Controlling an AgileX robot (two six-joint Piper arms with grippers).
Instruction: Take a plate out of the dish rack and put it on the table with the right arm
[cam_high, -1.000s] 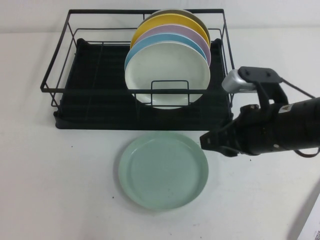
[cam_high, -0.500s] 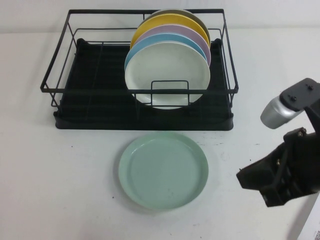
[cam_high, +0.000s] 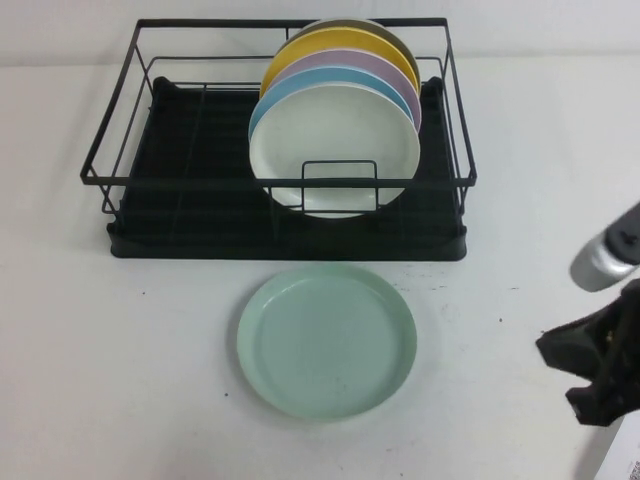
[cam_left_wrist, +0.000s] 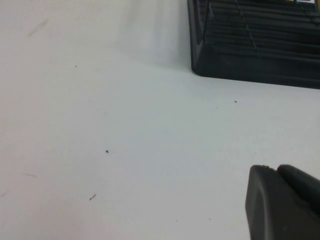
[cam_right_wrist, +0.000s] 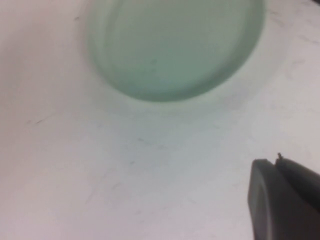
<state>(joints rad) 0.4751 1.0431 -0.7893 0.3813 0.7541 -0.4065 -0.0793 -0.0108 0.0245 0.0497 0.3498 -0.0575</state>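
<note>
- Although the right gripper shows at the right edge of the table in the high view, whether it is released or clenched cannot be told; it grasps nothing that can be seen, and only one dark tip shows in its own wrist view.
- Leftward from it, well apart, the plate lies flat and face up on the table, just near of the dish rack, touching neither rack nor gripper.
- Being round, the plate has no long axis; its rim points upward.
- By my judgement the placing is done, and what remains is for the right arm to clear away to the right.
- Other plates stand upright on edge in the rack's right half, the white plate nearest.
- Out of the high view, the left gripper hovers over bare table near a rack corner; its state cannot be told.
</note>
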